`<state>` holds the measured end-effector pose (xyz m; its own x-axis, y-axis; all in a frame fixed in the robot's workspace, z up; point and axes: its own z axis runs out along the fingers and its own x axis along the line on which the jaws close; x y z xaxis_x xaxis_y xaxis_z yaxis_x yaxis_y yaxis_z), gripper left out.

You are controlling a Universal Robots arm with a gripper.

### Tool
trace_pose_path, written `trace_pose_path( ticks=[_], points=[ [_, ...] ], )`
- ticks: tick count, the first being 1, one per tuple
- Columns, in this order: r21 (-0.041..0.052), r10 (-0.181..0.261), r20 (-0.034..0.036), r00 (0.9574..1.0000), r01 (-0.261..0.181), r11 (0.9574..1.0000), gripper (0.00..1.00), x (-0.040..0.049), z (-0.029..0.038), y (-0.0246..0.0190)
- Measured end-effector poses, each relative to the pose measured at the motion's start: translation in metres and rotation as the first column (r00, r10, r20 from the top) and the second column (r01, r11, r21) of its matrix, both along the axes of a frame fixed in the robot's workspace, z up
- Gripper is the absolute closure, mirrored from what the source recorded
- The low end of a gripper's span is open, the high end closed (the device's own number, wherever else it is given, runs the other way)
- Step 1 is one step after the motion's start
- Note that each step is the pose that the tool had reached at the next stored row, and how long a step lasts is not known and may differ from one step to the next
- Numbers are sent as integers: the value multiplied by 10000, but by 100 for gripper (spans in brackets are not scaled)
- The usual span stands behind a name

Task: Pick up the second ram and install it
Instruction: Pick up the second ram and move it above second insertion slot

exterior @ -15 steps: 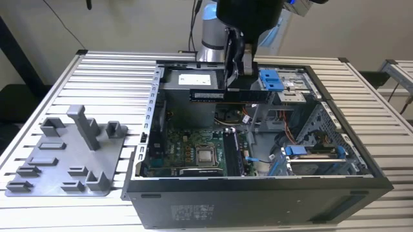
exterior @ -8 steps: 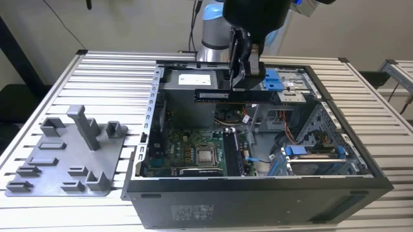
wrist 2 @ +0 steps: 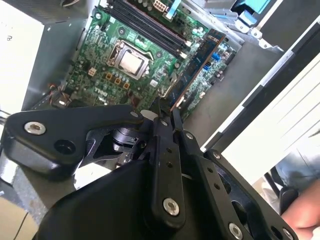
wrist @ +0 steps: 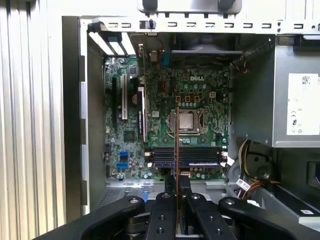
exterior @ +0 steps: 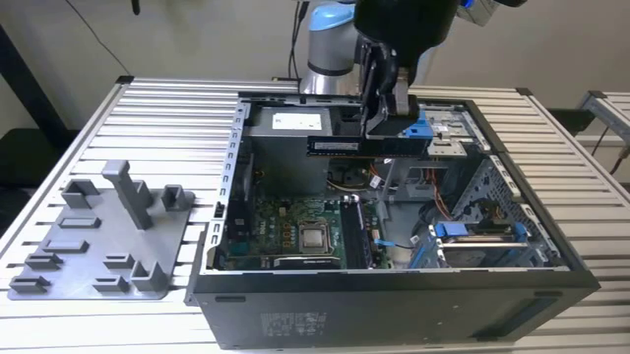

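Observation:
My gripper [exterior: 387, 135] hangs over the open computer case [exterior: 394, 284], shut on the second ram [exterior: 335, 145]. The ram is a long dark board with a white label, held level on its edge above the motherboard. In the first wrist view the ram [wrist: 177, 142] appears edge-on as a thin line rising from the gripper [wrist: 177, 184], and it crosses the memory slots [wrist: 187, 156] on the motherboard below. In the second wrist view the ram [wrist 2: 197, 65] juts out from the closed fingers [wrist 2: 159, 120] over the motherboard [wrist 2: 115, 65].
A grey fixture tray [exterior: 99, 243] with upright posts lies on the slatted table at the exterior view's left. Inside the case are the processor [exterior: 315, 237], cables [exterior: 443, 195] and blue drive clips [exterior: 462, 230]. A person's hand [wrist 2: 300, 220] is near the table's edge.

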<state>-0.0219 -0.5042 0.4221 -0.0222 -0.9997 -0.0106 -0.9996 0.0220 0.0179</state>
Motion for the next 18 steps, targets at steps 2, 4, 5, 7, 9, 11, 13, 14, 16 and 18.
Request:
trace_pose_path(
  ticks=[2,4,5,7,9,11,13,14,16,18],
  points=[
    [-1,0,0,10000,0,10000,86,28,0,0],
    [0,-1,0,10000,1,10000,86,54,0,0],
    [-1,-1,0,10000,1,10000,86,68,0,0],
    [-1,-1,-1,10000,1,10000,86,96,0,0],
    [-1,0,0,10000,0,10000,86,124,0,0],
    [0,0,0,10000,0,10000,86,153,0,0],
    [0,0,0,10000,0,10000,86,182,0,0],
    [-1,0,0,10000,0,10000,86,196,0,0],
    [0,-1,0,10000,1,10000,86,221,0,0],
    [0,0,0,10000,0,10000,86,247,0,0]
  ],
)
